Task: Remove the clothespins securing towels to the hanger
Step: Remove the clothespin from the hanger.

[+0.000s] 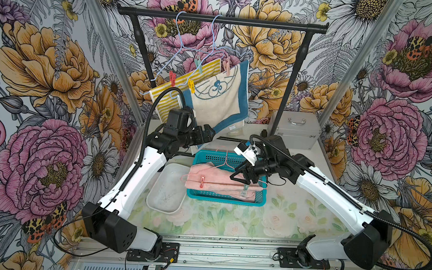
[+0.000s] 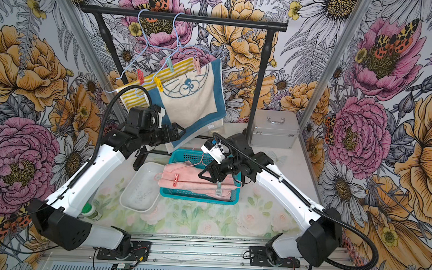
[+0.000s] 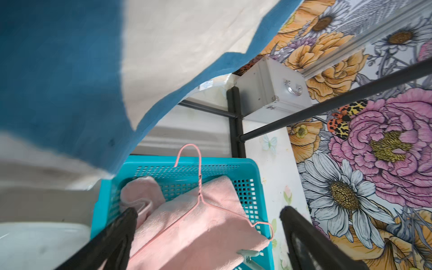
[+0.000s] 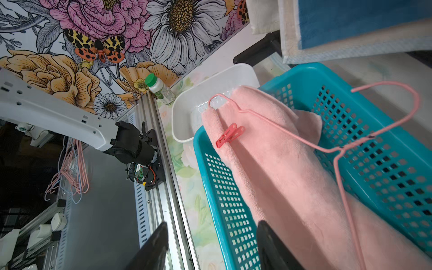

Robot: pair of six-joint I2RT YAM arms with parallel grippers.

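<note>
Right wrist: plush pink towel (image 4: 280, 175), perforated teal basket (image 4: 224, 198), wire hanger (image 4: 342, 149)

No legible writing
The white care label (image 3: 206, 84) on the cream towel (image 3: 175, 35) and the green-capped bottle's (image 4: 153, 81) wrapper (image 4: 164, 93) both carry print, too small and blurred to read.

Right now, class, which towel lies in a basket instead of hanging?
The plain pink towel, in the teal basket; the yellow-striped towel and blue-bordered towel hang below the black rail.
</note>
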